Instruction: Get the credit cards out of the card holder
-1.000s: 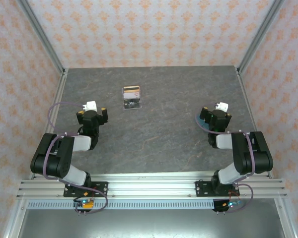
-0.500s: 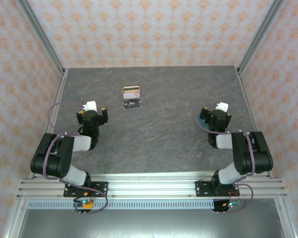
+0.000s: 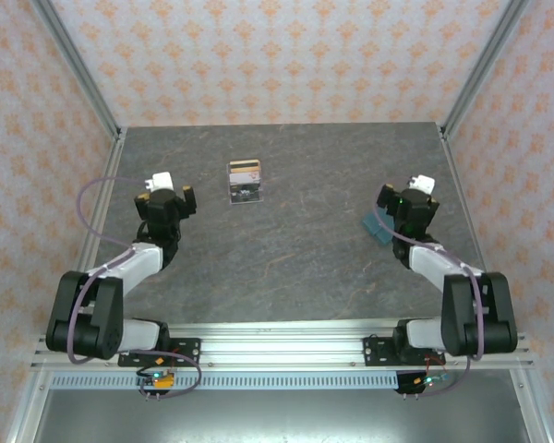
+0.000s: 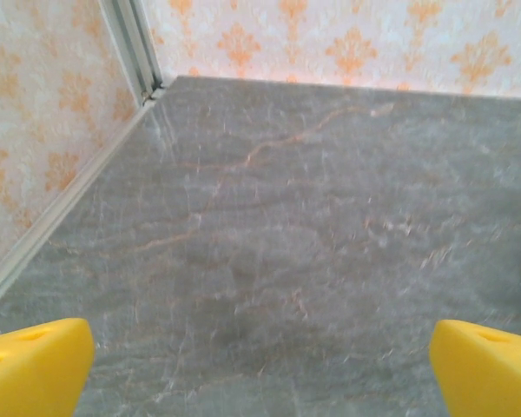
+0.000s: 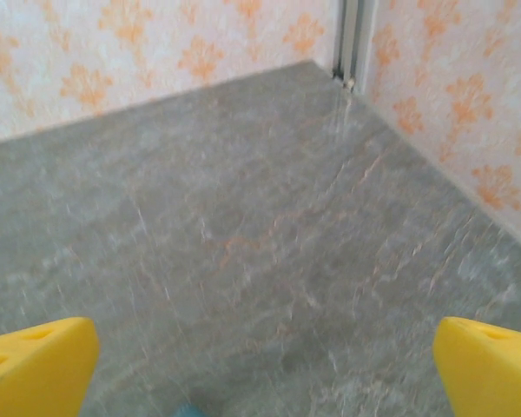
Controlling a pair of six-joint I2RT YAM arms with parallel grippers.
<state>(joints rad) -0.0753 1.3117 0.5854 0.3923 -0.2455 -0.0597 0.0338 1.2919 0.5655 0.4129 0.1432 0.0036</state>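
A few credit cards [image 3: 245,181], tan-orange and white with dark marks, sit together in a clear card holder on the grey tabletop at the far centre. A blue-grey object lies on the table just left of my right gripper [image 3: 404,197], and a sliver of the object [image 5: 187,410] shows at the bottom edge of the right wrist view. The right gripper [image 5: 265,369] is open with bare table between its yellow fingers [image 5: 35,365]. At the left, my left gripper [image 3: 167,195] hovers, also open [image 4: 260,369], its fingers [image 4: 35,365] wide apart over bare table.
Patterned walls with metal corner posts [image 3: 78,69] enclose the table [image 3: 286,249] on three sides. A rail [image 3: 277,351] runs along the near edge by the arm bases. The left wall's base [image 4: 61,217] runs close beside the left gripper.
Both arms have stretched farther from their bases. The right gripper has shifted right and away, uncovering more of the blue-grey object. The left gripper has moved slightly left and away.
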